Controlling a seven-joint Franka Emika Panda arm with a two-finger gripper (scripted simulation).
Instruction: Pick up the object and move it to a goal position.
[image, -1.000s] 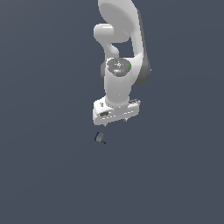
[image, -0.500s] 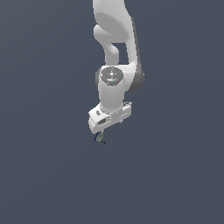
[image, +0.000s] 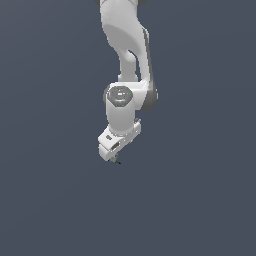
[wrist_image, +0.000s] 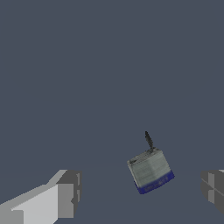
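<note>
I read no brand, label or writing on anything here, and the plain dark grey surface (image: 50, 200) runs bare to the left, right and bottom edges of the exterior view, with open room on the left and right of the arm (image: 125, 75). My gripper (wrist_image: 140, 192) has its jaws released and spread wide. In the wrist view the object (wrist_image: 150, 170), grey with a dark blue end and a thin dark tip, lies between the two fingers (wrist_image: 65, 194) touching neither and nearer one than the other, while the exterior view shows only a dark speck of it beneath the hand.
</note>
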